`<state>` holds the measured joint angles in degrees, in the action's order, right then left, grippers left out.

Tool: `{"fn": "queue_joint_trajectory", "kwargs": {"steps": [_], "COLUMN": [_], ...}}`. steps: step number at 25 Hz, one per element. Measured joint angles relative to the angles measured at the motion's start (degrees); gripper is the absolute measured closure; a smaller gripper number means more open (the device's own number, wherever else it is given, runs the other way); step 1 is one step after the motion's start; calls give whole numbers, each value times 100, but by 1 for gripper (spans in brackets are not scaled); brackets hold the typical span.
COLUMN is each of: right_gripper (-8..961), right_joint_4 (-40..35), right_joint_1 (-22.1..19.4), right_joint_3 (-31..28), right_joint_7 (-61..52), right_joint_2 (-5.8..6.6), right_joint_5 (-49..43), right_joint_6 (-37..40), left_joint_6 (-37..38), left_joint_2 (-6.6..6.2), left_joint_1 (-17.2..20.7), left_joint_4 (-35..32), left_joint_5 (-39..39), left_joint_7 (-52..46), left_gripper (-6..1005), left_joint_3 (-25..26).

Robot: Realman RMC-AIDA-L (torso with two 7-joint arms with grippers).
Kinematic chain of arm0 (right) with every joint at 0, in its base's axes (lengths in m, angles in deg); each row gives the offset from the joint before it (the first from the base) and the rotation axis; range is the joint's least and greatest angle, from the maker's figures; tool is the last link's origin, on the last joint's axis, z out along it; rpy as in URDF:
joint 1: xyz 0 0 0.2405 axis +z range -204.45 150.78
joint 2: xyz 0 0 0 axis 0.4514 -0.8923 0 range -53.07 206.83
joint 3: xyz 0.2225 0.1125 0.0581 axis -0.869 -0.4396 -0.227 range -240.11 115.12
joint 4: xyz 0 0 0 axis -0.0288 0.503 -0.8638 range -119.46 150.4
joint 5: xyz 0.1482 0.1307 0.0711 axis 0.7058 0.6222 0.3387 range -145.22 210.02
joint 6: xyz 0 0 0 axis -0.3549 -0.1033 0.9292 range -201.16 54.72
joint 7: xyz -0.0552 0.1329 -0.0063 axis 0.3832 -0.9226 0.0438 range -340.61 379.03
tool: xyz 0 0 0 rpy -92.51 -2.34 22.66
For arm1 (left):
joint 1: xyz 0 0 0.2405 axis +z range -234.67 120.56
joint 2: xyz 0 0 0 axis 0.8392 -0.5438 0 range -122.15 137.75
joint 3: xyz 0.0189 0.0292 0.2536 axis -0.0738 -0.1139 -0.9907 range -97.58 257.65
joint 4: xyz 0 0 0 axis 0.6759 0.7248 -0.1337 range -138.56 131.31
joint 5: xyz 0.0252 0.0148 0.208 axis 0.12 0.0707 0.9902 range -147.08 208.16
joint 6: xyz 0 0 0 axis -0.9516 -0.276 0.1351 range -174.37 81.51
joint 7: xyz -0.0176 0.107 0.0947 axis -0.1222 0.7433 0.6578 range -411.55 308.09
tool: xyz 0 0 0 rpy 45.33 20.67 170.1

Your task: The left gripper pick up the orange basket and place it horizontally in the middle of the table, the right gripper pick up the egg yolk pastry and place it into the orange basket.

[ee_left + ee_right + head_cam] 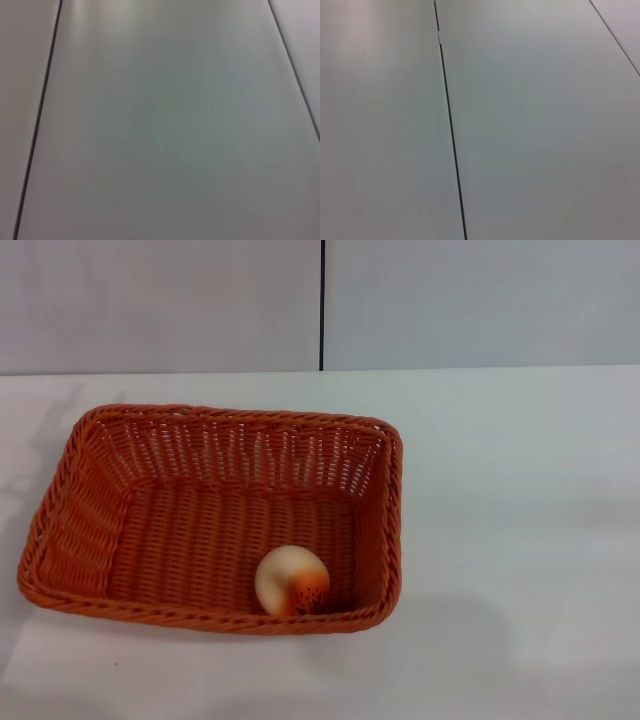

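Observation:
The orange basket [80, 500] lies lengthwise across the white table [520, 520], a little left of centre in the head view. Inside it, near its front right corner, rests the egg yolk pastry [291, 580], cream-coloured with an orange-red blush facing the front. Neither the left gripper nor the right gripper shows in any view. Both wrist views hold only plain grey panels with dark seams.
A grey panelled wall [160, 300] with a vertical dark seam [321, 305] stands behind the table's far edge. Bare tabletop stretches to the right of the basket and in front of it.

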<state>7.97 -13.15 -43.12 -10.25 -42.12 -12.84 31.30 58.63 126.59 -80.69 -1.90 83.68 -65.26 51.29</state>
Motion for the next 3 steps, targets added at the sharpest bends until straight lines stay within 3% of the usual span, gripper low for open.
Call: {"fn": "queue_joint_trajectory", "kwargs": {"steps": [3], "right_gripper": [179], "right_joint_4": [7], "right_joint_1": [0], "right_joint_3": [-3], "right_joint_7": [2], "right_joint_2": [0], "right_joint_5": [2], "right_joint_6": [-106], "left_joint_6": [-32], "left_joint_2": [-3], "left_joint_1": [17], "left_joint_4": [3], "left_joint_5": [0], "left_joint_7": [1], "left_gripper": [450], "left_joint_3": [14]}}
